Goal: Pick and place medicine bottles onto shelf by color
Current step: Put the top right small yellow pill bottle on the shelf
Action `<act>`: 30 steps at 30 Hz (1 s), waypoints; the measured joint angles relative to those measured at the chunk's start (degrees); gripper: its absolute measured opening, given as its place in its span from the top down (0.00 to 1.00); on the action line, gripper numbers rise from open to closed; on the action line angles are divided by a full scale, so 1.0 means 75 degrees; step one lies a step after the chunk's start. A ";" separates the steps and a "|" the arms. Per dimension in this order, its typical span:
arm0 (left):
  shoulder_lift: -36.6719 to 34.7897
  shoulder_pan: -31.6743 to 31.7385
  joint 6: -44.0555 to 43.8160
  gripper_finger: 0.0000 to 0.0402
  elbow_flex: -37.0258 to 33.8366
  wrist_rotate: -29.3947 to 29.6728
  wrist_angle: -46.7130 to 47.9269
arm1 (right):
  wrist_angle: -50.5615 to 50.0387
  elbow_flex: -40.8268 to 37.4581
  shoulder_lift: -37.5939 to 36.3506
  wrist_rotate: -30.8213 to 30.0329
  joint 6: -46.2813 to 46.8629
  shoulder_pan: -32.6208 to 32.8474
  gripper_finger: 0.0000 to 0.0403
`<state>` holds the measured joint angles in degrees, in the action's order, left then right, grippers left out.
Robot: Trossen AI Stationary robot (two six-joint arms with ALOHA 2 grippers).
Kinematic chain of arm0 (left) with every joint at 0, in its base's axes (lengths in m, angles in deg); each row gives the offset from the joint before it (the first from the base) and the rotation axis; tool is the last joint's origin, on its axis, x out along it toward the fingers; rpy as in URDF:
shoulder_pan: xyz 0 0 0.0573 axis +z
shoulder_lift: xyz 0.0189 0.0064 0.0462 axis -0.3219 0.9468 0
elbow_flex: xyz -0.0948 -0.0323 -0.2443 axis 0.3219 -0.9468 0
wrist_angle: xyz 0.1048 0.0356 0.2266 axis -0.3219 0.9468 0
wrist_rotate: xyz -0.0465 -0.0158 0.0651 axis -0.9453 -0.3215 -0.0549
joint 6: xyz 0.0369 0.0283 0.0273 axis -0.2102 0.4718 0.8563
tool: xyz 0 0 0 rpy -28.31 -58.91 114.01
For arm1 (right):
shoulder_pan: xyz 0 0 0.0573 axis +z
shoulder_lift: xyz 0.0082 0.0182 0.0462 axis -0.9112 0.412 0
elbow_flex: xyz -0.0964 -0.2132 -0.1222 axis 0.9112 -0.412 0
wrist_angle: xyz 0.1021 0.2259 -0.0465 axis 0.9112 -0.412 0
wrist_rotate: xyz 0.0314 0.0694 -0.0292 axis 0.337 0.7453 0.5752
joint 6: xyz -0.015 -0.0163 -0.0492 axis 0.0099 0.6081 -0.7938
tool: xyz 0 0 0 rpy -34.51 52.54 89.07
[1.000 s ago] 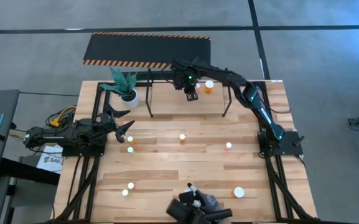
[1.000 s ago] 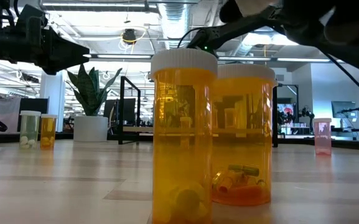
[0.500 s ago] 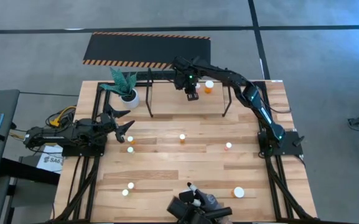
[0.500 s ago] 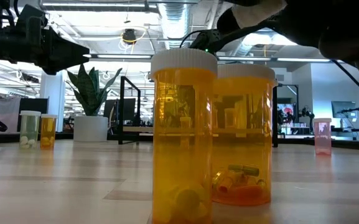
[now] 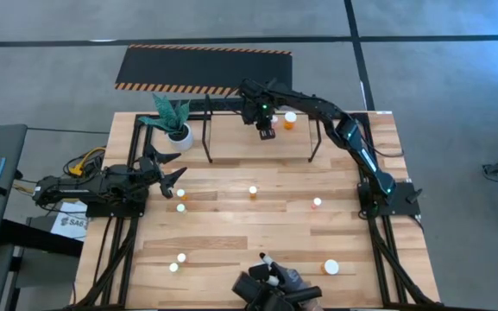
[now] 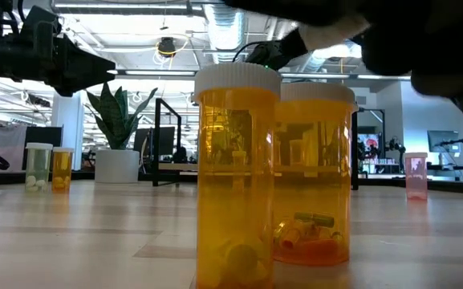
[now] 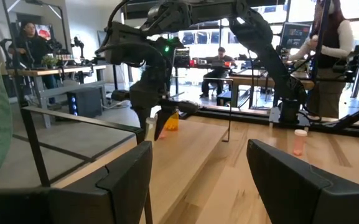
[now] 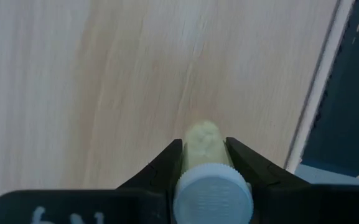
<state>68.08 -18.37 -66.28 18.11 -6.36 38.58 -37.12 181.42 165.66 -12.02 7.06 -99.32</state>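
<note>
My right gripper (image 5: 267, 132) is over the wooden shelf board, inside the black tube frame (image 5: 207, 130), and is shut on a pale yellow bottle with a white cap (image 8: 213, 193). It also shows in the left wrist view (image 7: 153, 129). An orange bottle (image 5: 290, 121) stands on the board just right of it. My left gripper (image 5: 176, 169) is open and empty at the table's left, near two small bottles (image 5: 180, 200). Other bottles stand at the table's middle (image 5: 253, 191) and right (image 5: 317, 203). My right gripper pinches the pale bottle's body just below the cap (image 8: 203, 149) between its two fingers (image 8: 167, 169), which point down from above. The bottle stands upright in the hold, cap up. Whether its bottom touches the shelf board, I cannot tell.
A white pot with a green plant (image 5: 179, 134) stands at the shelf's left end. Two bottles (image 5: 177, 262) and a larger one (image 5: 330, 267) stand near the table's near edge; two big orange bottles (image 6: 235, 177) fill the low view. A hazard-striped mat (image 5: 201, 69) lies beyond the table.
In the low view a dark bulk close to the camera shows lower and wider across the top right. In the high view my right gripper stays over the shelf with the bottle.
</note>
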 joint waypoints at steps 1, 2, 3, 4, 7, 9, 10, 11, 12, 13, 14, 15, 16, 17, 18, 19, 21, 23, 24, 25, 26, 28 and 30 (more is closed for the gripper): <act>-0.0002 0.0002 -0.0001 0.38 -0.0001 -0.0002 -0.0001 | 0.0010 -0.0004 0.0013 0.0024 -0.0005 -0.0026 0.69; -0.0003 0.0002 0.0000 0.38 0.0000 -0.0001 -0.0002 | -0.0026 -0.0004 0.0004 0.0077 -0.0007 -0.0046 0.69; -0.0003 -0.0001 0.0001 0.38 -0.0001 -0.0002 0.0000 | -0.0055 -0.0004 0.0000 0.0101 -0.0015 -0.0059 0.69; -0.0003 0.0002 0.0001 0.38 0.0001 -0.0011 -0.0002 | -0.0050 -0.0007 0.0005 0.0105 -0.0021 -0.0067 0.69; -0.0003 0.0000 0.0001 0.38 -0.0001 -0.0008 -0.0002 | 0.0011 -0.0007 0.0009 0.0107 -0.0024 -0.0067 0.69; -0.0003 -0.0001 0.0001 0.38 0.0001 -0.0012 -0.0001 | 0.0059 -0.0010 0.0009 0.0108 -0.0026 -0.0070 0.69; -0.0003 0.0001 0.0001 0.38 -0.0001 -0.0009 0.0001 | 0.0062 -0.0010 0.0009 0.0108 -0.0025 -0.0090 0.69; -0.0003 0.0002 0.0000 0.38 0.0001 0.0000 -0.0002 | 0.0055 -0.0010 0.0010 0.0109 -0.0042 -0.0106 0.69; -0.0003 0.0002 0.0001 0.38 0.0000 0.0004 0.0000 | 0.0053 -0.0010 0.0009 0.0118 -0.0068 -0.0123 0.69; -0.0003 0.0002 0.0001 0.38 -0.0001 0.0001 -0.0002 | 0.0053 -0.0010 0.0009 0.0122 -0.0085 -0.0131 0.69; -0.0003 0.0002 -0.0001 0.38 0.0001 0.0002 0.0001 | 0.0053 -0.0010 0.0009 0.0122 -0.0097 -0.0137 0.69; -0.0003 0.0002 0.0000 0.38 0.0001 0.0002 0.0001 | 0.0053 -0.0010 0.0009 0.0122 -0.0121 -0.0143 0.69; -0.0003 -0.0001 -0.0002 0.38 0.0001 0.0001 0.0000 | 0.0047 -0.0011 0.0009 0.0116 -0.0188 -0.0145 0.69; -0.0003 0.0000 -0.0002 0.38 0.0000 0.0001 -0.0001 | 0.0042 -0.0010 0.0009 0.0116 -0.0240 -0.0149 0.69; -0.0003 0.0001 0.0001 0.38 -0.0001 0.0002 0.0001 | 0.0042 -0.0010 0.0009 0.0116 -0.0267 -0.0149 0.69; -0.0003 -0.0001 0.0000 0.38 0.0000 0.0001 0.0001 | 0.0042 -0.0010 0.0009 0.0119 -0.0281 -0.0163 0.69; -0.0003 0.0000 0.0001 0.38 -0.0001 0.0001 -0.0001 | 0.0031 -0.0012 0.0009 0.0125 -0.0278 -0.0175 0.69; -0.0003 -0.0001 0.0001 0.38 -0.0001 0.0001 0.0001 | 0.0013 -0.0010 0.0009 0.0128 -0.0281 -0.0178 0.69; -0.0003 0.0001 0.0001 0.38 -0.0001 0.0001 -0.0001 | 0.0018 -0.0010 0.0009 0.0128 -0.0281 -0.0178 0.69; -0.0003 0.0002 0.0001 0.38 -0.0001 0.0001 0.0000 | 0.0021 -0.0010 0.0009 0.0128 -0.0283 -0.0178 0.69; -0.0003 0.0000 0.0000 0.38 0.0000 0.0001 0.0001 | 0.0035 -0.0010 0.0009 0.0128 -0.0281 -0.0183 0.69; -0.0003 0.0002 -0.0001 0.38 -0.0001 0.0001 -0.0001 | 0.0088 -0.0010 0.0009 0.0128 -0.0249 -0.0181 0.69; -0.0003 0.0000 0.0001 0.38 0.0001 0.0001 0.0001 | 0.0111 -0.0013 0.0009 0.0128 -0.0170 -0.0181 0.69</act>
<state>68.06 -18.37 -66.28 18.12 -6.35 38.58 -36.29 181.32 165.72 -11.06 5.78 -100.67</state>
